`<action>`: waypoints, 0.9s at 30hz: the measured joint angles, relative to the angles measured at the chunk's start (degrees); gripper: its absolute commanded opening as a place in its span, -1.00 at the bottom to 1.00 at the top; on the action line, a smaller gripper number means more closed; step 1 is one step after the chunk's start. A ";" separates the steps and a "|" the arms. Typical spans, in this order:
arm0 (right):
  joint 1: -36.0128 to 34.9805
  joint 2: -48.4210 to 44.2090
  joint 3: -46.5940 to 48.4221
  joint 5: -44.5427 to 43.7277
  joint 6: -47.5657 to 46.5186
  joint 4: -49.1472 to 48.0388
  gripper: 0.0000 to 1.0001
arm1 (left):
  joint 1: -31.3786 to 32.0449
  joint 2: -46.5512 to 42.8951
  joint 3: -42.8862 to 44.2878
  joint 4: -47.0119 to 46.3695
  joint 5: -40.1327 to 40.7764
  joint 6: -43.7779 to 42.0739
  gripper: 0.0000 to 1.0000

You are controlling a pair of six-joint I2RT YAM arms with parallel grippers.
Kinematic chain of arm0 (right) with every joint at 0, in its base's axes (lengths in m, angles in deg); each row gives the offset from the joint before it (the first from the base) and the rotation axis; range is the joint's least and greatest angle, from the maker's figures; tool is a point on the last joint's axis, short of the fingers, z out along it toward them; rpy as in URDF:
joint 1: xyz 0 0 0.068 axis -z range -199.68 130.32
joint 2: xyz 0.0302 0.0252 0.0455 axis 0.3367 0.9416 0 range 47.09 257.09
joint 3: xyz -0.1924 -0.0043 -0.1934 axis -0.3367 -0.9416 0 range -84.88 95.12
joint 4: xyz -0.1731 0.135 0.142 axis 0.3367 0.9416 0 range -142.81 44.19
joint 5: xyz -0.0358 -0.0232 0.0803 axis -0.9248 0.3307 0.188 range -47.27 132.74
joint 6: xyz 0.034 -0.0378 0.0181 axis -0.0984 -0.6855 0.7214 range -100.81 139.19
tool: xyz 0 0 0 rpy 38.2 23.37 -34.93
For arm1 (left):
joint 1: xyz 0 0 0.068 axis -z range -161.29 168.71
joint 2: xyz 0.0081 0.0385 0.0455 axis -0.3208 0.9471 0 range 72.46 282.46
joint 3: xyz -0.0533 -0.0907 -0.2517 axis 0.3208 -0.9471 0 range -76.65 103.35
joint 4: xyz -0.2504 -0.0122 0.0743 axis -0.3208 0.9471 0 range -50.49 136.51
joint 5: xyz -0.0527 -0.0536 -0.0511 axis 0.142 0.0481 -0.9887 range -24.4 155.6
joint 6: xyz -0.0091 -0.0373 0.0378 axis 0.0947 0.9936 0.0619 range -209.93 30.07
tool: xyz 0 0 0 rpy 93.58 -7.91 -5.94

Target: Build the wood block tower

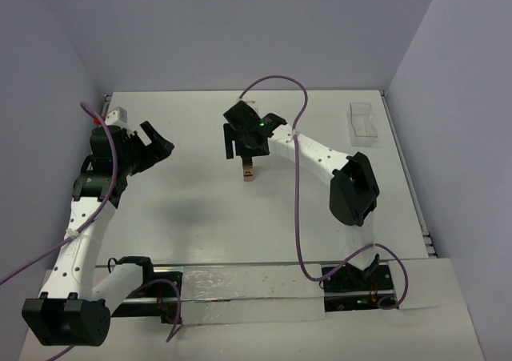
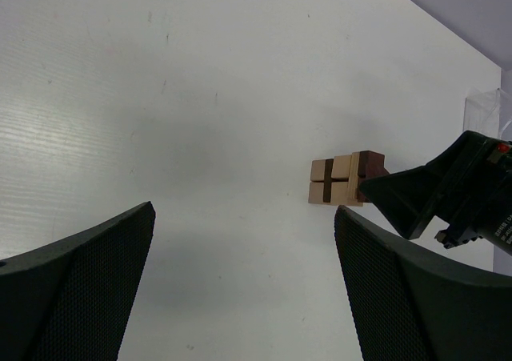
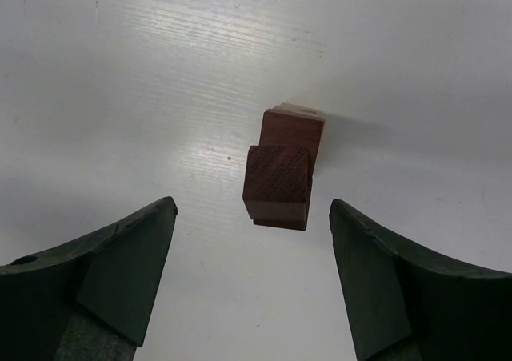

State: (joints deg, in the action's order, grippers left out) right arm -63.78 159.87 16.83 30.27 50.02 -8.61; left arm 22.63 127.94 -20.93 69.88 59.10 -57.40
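Centrally, one slim tower (image 1: 249, 170) of small wooden cubes is standing upright on the smooth white surface (image 1: 200, 209), two cubes wide from the side. From overhead, its top is showing dark reddish-brown and its foot light tan.

The right wrist camera is looking straight down on the tower. Two brown cubes (image 3: 278, 183) are showing there, square-faced with fine wood grain. The upper one is sitting slightly out of line with the one beneath, and a sliver of tan is peeking out beyond them. From the left wrist camera the tower (image 2: 342, 178) is appearing side-on, with tan cubes low down and brown at the top. The seams there are too small for an exact count of cubes.

There are two arms. The right hand (image 1: 244, 151) is hanging directly above the tower with its two dark fingers (image 3: 120, 277) spread wide. One finger is flanking each side of the top cube, and neither is touching it. The left hand (image 1: 156, 141) is hovering over the left side of the surface, well apart from the tower and facing it. Its two black fingers (image 2: 80, 297), with pads of fine mesh texture, are also spread wide and gripping nothing.

One clear rectangular plastic tray (image 1: 366, 124) is lying near the far right corner, well apart from everything else.
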 measured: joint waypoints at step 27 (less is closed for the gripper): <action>1.38 2.32 0.98 0.24 0.27 0.05 0.39 | 0.00 0.00 0.00 0.01 0.00 0.00 0.99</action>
State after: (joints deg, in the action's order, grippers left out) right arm -62.39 162.20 17.80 30.51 50.29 -8.57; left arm 22.63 127.94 -20.93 69.90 59.10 -57.40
